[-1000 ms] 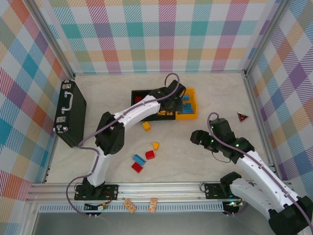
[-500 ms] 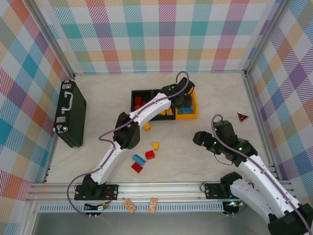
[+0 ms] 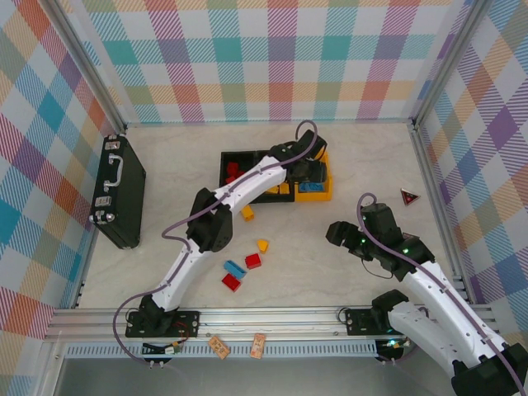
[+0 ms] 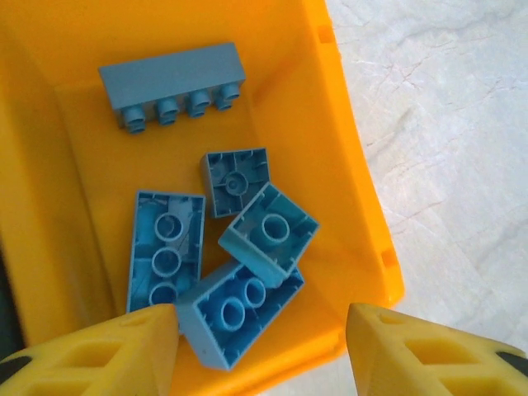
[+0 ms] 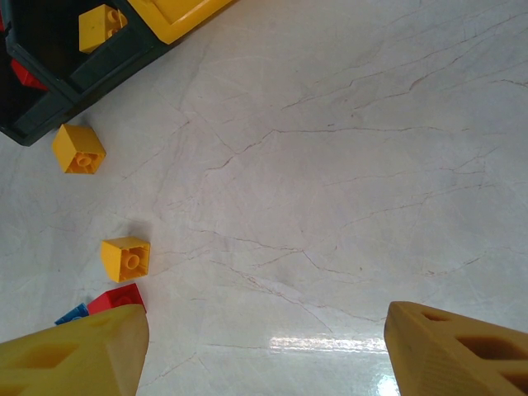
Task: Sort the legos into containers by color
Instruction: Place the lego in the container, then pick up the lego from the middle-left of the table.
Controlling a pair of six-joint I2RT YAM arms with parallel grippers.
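The left end effector (image 4: 262,351) hangs open over the orange bin (image 4: 356,165), which collects the blue bricks (image 4: 268,231). The right end effector (image 5: 272,355) hovers open, ready for loose bricks (image 5: 125,257) on the counter (image 5: 346,148).

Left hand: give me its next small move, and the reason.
Probably lift the left hand clear of the orange bin, then move it toward a loose yellow brick on the table. It hangs open and empty above five blue bricks lying in the bin, so nothing remains to release there.
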